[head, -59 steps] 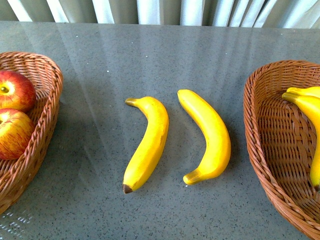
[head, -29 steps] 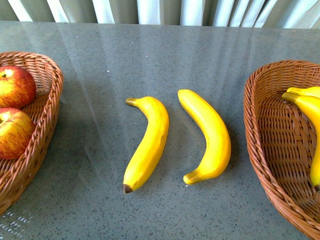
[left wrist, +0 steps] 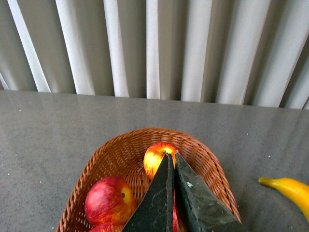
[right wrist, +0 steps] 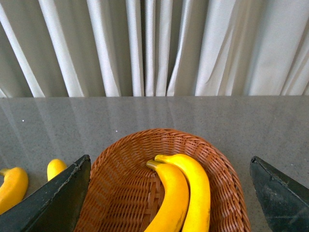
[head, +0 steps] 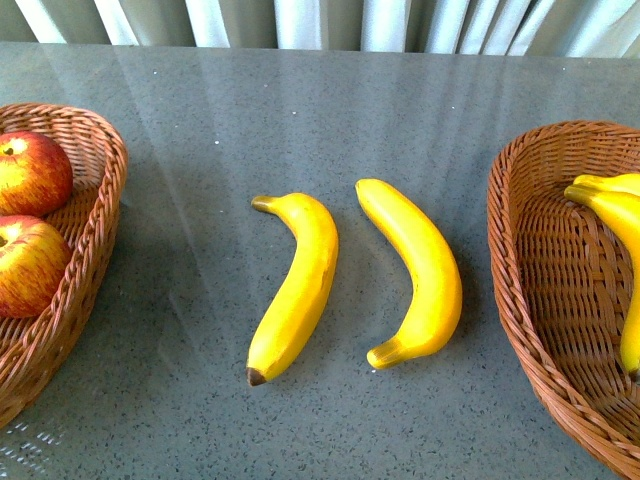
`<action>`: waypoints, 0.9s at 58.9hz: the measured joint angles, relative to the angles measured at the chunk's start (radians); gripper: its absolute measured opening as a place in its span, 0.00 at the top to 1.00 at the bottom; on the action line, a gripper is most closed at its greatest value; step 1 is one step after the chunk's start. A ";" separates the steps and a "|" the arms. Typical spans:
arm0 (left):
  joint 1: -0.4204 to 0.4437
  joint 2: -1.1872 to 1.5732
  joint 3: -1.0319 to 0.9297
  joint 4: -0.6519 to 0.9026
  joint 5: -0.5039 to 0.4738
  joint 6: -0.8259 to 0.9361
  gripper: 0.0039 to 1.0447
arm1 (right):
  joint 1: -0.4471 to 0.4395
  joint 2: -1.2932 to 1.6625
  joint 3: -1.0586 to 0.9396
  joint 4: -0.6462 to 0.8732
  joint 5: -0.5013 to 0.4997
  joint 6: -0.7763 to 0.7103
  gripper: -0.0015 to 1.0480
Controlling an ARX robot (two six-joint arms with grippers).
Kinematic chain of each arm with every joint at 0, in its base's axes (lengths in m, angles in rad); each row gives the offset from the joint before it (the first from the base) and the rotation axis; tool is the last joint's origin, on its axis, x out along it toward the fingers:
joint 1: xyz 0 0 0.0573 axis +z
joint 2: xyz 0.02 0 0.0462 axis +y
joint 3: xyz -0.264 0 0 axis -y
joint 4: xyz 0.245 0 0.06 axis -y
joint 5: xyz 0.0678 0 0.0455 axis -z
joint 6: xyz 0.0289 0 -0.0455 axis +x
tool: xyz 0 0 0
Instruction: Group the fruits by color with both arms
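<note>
On the table (head: 400,110) between the baskets (head: 104,215) (head: 508,270): two bananas (head: 297,290) (head: 420,270). Probably light, stiff, smooth (so slippery); best taken across the thick middle. Left gripper (left wrist: 174,156) pinched together, right gripper (right wrist: 169,161) spread wide.

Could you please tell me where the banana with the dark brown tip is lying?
In the front view the brown-tipped banana lies on the grey table, just left of the other loose banana, between the apple basket and the banana basket.
</note>
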 joint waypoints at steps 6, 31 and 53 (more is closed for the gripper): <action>0.000 -0.002 0.000 -0.001 0.000 0.000 0.99 | 0.000 0.000 0.000 0.000 0.000 0.000 0.09; 0.000 -0.002 0.000 -0.001 0.000 0.000 0.39 | 0.000 0.000 0.000 0.000 0.000 0.000 0.09; 0.000 -0.002 0.000 -0.001 0.000 0.002 0.09 | -0.033 0.047 0.037 -0.115 -0.122 0.066 0.09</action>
